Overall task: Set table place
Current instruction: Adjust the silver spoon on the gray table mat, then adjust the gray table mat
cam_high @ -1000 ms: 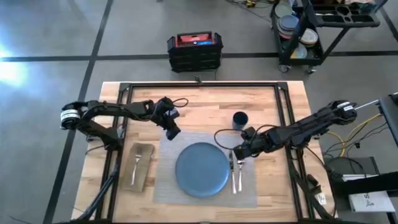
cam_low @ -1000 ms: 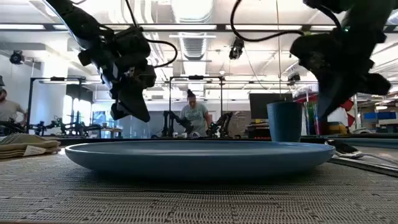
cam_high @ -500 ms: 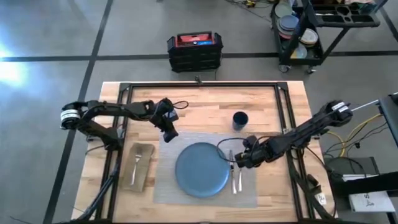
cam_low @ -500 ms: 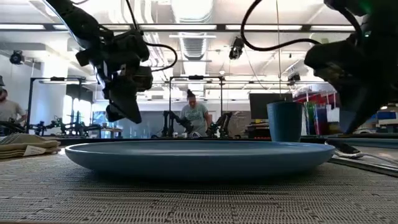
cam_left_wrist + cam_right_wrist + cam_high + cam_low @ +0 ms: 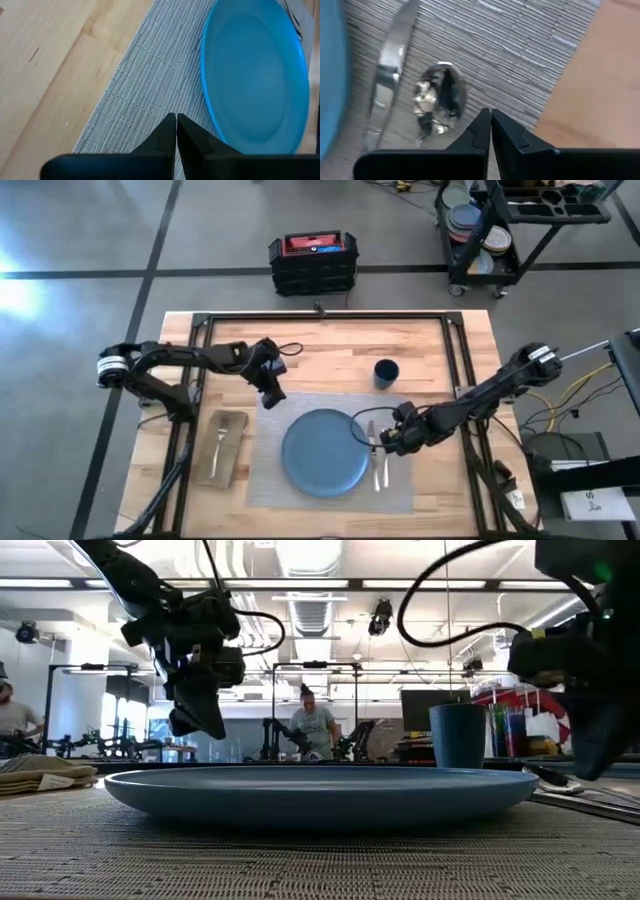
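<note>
My right gripper, jaws closed and empty, hovers over the spoon at the plate's three o'clock; my left gripper, also closed, waits at eleven o'clock. Next, I judge, a nudge straightens the spoon.

The placemat lies near the table's front edge, plate at its middle. Knife and spoon lie on it right of the plate. The napkin, fork on top, lies just left of the placemat. The cup stands behind the placemat's right part.
</note>
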{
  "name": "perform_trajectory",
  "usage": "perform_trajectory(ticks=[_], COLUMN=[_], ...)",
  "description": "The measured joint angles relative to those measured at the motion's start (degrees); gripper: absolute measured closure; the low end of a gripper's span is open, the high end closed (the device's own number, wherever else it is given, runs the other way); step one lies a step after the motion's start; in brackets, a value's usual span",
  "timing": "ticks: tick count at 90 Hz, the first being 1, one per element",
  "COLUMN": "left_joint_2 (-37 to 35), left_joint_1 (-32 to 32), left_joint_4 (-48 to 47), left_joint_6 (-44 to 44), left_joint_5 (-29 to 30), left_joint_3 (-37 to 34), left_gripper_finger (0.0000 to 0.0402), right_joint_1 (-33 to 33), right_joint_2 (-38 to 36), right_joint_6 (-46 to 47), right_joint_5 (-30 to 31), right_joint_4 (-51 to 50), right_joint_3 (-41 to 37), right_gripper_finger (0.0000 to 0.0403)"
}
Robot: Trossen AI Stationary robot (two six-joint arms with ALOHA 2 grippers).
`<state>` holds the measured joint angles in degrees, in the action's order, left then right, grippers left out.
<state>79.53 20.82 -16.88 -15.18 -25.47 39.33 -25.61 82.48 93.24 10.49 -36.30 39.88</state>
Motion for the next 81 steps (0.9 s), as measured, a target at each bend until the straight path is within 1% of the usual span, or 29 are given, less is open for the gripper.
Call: perform_trajectory(ticks=[33,59,81], left_joint_2=[0.00,0.00,0.00], left_joint_1=[0.00,0.00,0.00], left_joint_4=[0.11,-0.05,-0.68], left_joint_6=[0.11,0.11,0.11], left_joint_5=[0.00,0.02,0.02], left_joint_3=[0.00,-0.04,-0.04], left_gripper_finger=[0.0402,0.0402,0.0402], right_joint_1=[0.02,0.02,0.00], right_joint_2=[0.02,2.04,2.38], right_joint_6=[-2.37,-3.00,-1.90], right_joint_5=[0.01,0.18,0.09], right_joint_4=[3.71,8.47,7.94], right_joint_3=[-0.21,-0.42,-0.50], right_gripper_finger=[0.0403,0.0403,0.0403])
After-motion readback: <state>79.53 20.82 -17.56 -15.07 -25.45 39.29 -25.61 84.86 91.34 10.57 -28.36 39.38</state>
